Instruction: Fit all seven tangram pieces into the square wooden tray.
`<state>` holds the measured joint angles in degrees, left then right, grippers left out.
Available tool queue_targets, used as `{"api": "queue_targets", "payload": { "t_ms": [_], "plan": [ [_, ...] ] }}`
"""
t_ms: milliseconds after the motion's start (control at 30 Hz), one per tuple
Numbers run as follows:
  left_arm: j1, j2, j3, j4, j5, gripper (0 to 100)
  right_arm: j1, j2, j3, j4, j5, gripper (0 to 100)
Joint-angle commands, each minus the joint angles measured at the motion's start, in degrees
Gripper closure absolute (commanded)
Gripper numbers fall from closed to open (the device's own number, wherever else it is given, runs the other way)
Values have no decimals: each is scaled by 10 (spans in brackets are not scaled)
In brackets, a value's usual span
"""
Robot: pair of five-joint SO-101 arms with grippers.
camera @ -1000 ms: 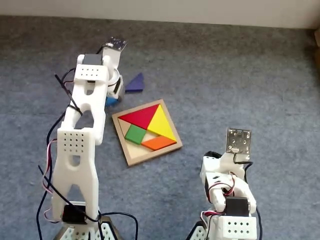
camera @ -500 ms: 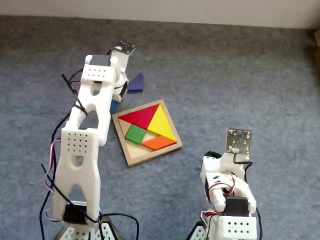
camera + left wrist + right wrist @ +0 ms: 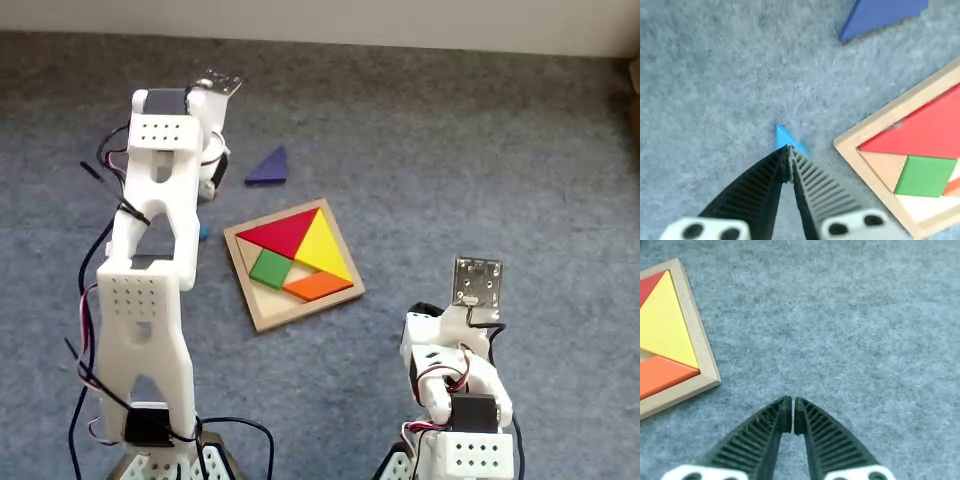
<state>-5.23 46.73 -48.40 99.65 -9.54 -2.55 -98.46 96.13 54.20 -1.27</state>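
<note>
A grey felt-covered table [image 3: 480,150] carries two white arms. The left arm [image 3: 150,300] is stretched far over the left side, and the left jaws are closed tip to tip, gripping nothing. The right arm [image 3: 455,400] is folded at the near right, and the right jaws are all but closed, empty. At the centre lies a square wooden tray [image 3: 258,318], in which a red triangle [image 3: 278,236], a yellow triangle [image 3: 325,250], an orange parallelogram [image 3: 316,286] and a green square [image 3: 270,268] are seated. A dark blue triangle [image 3: 268,168] is seen on the table beyond the tray. A small light blue triangle [image 3: 790,141] lies just left of the tray, at the left jaws' tips.
</note>
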Motion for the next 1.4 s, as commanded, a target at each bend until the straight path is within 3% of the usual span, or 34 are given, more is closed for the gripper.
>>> {"api": "queue_targets", "payload": {
  "t_ms": [0, 133, 300, 700, 1367],
  "plan": [
    [-16, -78, 43, 9, 5, 833, 7, -11, 65, 0, -3, 967],
    [-35, -120, 103, 9, 1, 689, 7, -11, 65, 0, -3, 967],
    [-51, -131, 158, 4, -58, 764, 7, -11, 65, 0, -3, 967],
    [-68, -131, 315, -172, -60, 768, 7, -11, 65, 0, -3, 967],
    [-63, -88, 316, -243, -57, 773, 7, -11, 65, 0, -3, 967]
  ]
}}
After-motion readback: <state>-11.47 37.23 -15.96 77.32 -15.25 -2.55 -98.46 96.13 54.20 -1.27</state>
